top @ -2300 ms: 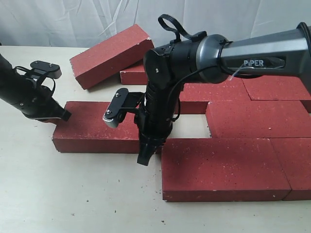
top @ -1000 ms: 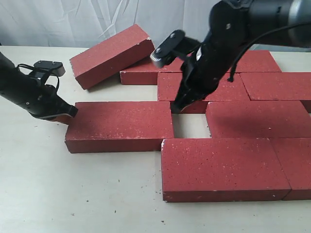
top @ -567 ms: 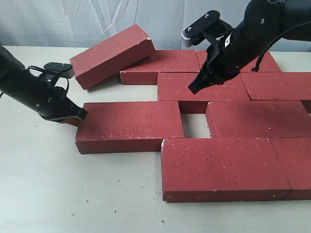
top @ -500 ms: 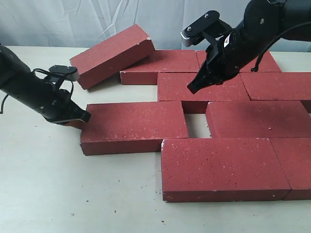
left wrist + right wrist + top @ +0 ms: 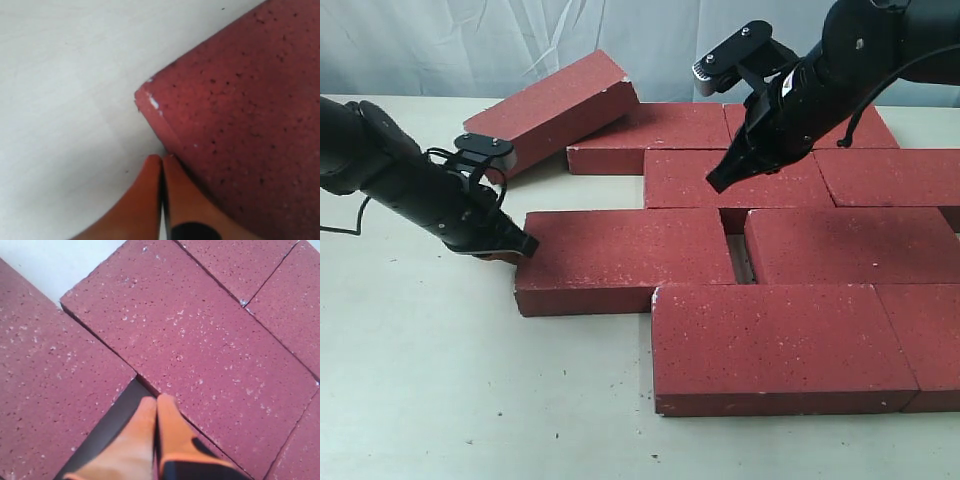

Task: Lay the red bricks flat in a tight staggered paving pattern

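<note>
Several red bricks (image 5: 780, 345) lie flat in staggered rows on the pale table (image 5: 440, 400). The middle-row brick (image 5: 625, 258) lies a narrow gap (image 5: 738, 256) away from its right neighbour (image 5: 850, 245). My left gripper (image 5: 517, 246) is shut, and its orange fingertips (image 5: 172, 172) press against that brick's left end (image 5: 235, 100) near a chipped corner. Shut as well, my right gripper (image 5: 715, 183) hovers over the second-row brick (image 5: 760, 185). In the right wrist view its tips (image 5: 156, 401) hang above the dark gap (image 5: 107, 427) between bricks. One brick (image 5: 548, 113) leans tilted at the back left.
A white cloth backdrop (image 5: 470, 40) hangs behind the table. Small dark crumbs (image 5: 620, 385) dot the table in front of the bricks. Bare table (image 5: 420, 350) lies left of and in front of the bricks.
My left gripper has pushed the middle-row brick to the right, shrinking the gap to a slit. The right gripper rose from that brick's front edge and now holds still above the bricks.
</note>
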Robot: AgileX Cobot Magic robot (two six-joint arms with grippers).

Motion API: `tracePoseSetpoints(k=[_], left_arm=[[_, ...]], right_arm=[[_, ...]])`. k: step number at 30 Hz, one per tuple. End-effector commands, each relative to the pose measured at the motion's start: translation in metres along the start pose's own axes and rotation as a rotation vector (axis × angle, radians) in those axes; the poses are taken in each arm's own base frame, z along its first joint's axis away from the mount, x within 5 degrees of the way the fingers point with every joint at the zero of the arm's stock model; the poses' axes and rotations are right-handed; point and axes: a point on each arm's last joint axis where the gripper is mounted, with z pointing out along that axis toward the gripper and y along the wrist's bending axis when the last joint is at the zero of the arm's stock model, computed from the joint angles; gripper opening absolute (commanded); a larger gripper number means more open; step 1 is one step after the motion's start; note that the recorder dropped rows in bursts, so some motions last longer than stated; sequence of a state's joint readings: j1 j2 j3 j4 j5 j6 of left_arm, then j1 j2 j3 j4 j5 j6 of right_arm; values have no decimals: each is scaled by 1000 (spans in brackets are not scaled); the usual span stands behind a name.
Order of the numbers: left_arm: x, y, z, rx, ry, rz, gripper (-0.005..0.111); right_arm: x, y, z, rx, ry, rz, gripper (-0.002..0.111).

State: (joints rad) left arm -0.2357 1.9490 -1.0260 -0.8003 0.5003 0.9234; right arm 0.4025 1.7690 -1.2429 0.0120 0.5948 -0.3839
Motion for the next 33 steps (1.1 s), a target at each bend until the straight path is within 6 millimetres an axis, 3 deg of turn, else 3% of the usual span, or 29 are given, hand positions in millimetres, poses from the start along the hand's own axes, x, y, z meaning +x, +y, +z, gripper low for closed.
tracePoseSetpoints(k=[1,12,21,26,33], left_arm=[[-4,-8,3,7,-11,13,0],[-16,-24,23,40,4,64,0],[-17,-27,23,42,28,127,0],[-18,-19,12,-2,37,163,0],[-24,4,-17,-49,-29,99,0]], right_arm=[[1,-2,-2,7,-11,7,-1],[0,-2,-2,1,-15,19,-1],[0,-2,-2,1,-17,20,-1],[-2,-2,-2,3,-33,26,-1],[-4,-2,-2,8,-58,33,-1]])
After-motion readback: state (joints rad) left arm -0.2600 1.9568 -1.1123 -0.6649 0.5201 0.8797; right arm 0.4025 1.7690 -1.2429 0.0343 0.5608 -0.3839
